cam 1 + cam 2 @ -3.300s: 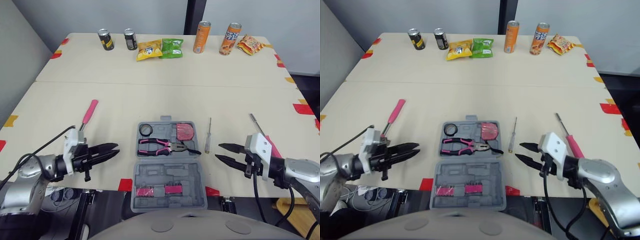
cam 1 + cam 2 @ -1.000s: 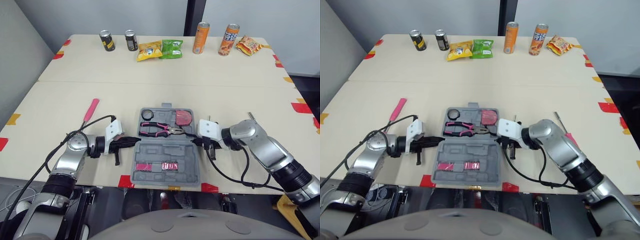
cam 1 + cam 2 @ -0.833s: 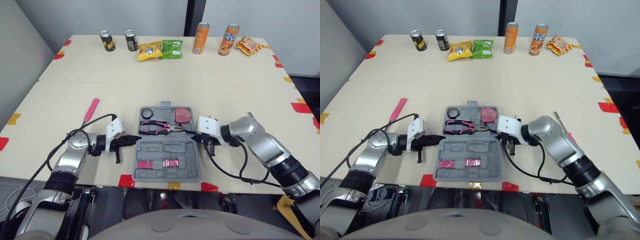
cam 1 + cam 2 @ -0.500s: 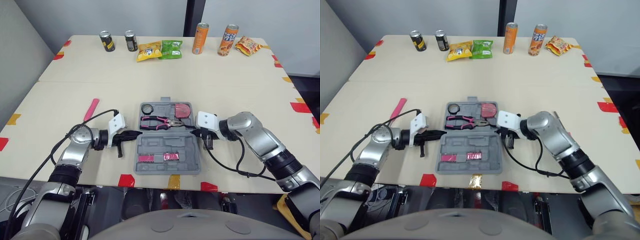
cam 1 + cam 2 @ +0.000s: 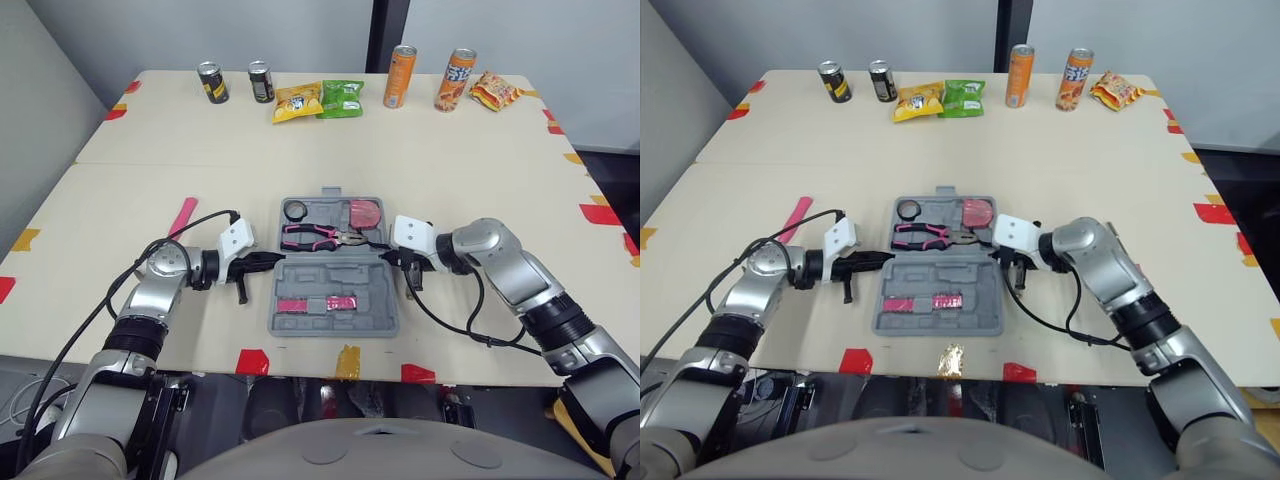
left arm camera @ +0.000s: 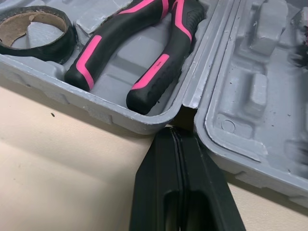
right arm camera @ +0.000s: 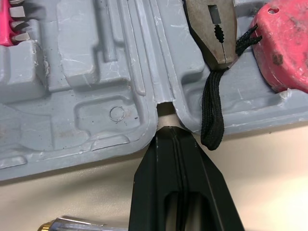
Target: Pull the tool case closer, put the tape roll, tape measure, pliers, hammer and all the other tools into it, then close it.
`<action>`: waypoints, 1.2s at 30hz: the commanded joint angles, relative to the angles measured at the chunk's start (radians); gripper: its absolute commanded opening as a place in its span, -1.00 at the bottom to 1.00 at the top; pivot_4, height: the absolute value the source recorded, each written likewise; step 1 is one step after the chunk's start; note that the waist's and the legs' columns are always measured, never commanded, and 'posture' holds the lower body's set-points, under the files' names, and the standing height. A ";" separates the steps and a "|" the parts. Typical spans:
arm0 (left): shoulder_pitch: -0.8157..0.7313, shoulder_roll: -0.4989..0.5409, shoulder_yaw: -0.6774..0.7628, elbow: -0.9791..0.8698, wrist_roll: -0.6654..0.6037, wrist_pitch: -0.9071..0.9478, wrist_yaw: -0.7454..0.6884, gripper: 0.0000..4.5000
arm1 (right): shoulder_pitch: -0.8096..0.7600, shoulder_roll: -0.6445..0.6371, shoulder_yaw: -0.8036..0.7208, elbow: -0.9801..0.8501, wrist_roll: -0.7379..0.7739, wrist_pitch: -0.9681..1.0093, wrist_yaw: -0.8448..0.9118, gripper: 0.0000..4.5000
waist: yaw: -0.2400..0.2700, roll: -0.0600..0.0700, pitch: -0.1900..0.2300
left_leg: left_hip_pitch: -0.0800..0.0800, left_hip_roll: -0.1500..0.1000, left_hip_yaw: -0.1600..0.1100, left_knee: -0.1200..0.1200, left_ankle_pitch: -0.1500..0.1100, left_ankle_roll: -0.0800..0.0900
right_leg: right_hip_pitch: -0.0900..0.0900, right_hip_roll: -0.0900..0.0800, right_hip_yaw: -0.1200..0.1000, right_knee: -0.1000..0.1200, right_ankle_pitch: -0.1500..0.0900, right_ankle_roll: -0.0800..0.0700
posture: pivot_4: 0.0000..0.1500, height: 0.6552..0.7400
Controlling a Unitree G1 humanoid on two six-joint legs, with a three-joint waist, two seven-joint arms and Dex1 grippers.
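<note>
Left gripper (image 6: 174, 131) and right gripper (image 7: 169, 131), both pinched shut and empty, are nosing the tool case's (image 5: 372, 312) hinge notches; the hammer (image 5: 183, 216) is showing just its pink handle.

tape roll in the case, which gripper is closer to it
Left. The left gripper sits at the left hinge notch of the case, just nearer the robot than the tape roll; the right gripper is at the opposite hinge notch, across the pliers.

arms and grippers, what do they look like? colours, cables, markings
The left arm and right arm are silver-grey metal with black joints. The left gripper and right gripper each have two tapered black fingers and a white wrist block. A thin black cable loops loose off each wrist.
</note>
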 commanded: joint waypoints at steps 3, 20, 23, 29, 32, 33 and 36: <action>0.027 -0.024 -0.040 -0.083 -0.010 0.018 -0.016 -1.00 | 0.055 0.003 0.028 -0.074 0.015 0.034 0.015 -0.99 | 0.002 0.000 0.000 | -0.001 0.000 0.001 -0.001 0.000 0.000 | 0.000 0.000 0.000 -0.003 0.000 0.000 | 1.00 1.00; 0.036 -0.036 -0.060 -0.118 -0.009 0.039 -0.032 -1.00 | 0.112 -0.034 0.002 -0.169 0.029 0.098 0.023 -0.99 | 0.019 0.000 0.000 | -0.002 0.000 0.002 -0.006 0.000 0.000 | 0.000 0.000 0.000 -0.012 -0.001 -0.001 | 1.00 1.00; 0.038 -0.038 -0.061 -0.122 -0.008 0.041 -0.032 -1.00 | 0.120 -0.045 -0.005 -0.180 0.031 0.104 0.022 -0.99 | 0.019 0.000 0.000 | -0.002 0.000 0.002 -0.006 0.000 0.000 | 0.000 0.000 0.000 -0.013 -0.001 -0.001 | 1.00 1.00; 0.043 -0.041 -0.070 -0.131 -0.007 0.042 -0.034 -1.00 | 0.142 -0.062 -0.016 -0.204 0.038 0.115 0.021 -0.99 | 0.030 0.000 0.000 | -0.002 0.000 0.002 -0.006 0.000 -0.001 | 0.000 0.000 0.000 -0.013 -0.001 -0.001 | 1.00 1.00; 0.046 -0.044 -0.077 -0.136 -0.008 0.043 -0.033 -1.00 | 0.147 -0.065 -0.019 -0.212 0.040 0.123 0.016 -0.99 | 0.030 0.000 0.000 | -0.002 0.000 0.002 -0.007 0.000 -0.001 | 0.000 0.000 0.000 -0.013 -0.001 -0.001 | 1.00 1.00; 0.047 -0.044 -0.077 -0.137 -0.009 0.042 -0.033 -1.00 | 0.149 -0.065 -0.020 -0.214 0.041 0.124 0.015 -0.99 | 0.031 0.000 0.000 | -0.002 0.000 0.002 -0.007 0.000 -0.001 | 0.000 0.000 0.000 -0.013 -0.001 -0.001 | 1.00 1.00; 0.048 -0.042 -0.077 -0.134 -0.007 0.039 -0.030 -1.00 | 0.152 -0.067 -0.022 -0.216 0.040 0.124 0.008 -0.99 | 0.031 0.000 0.000 | -0.002 0.000 0.002 -0.007 0.000 -0.001 | 0.000 0.000 0.000 -0.013 -0.001 -0.001 | 1.00 1.00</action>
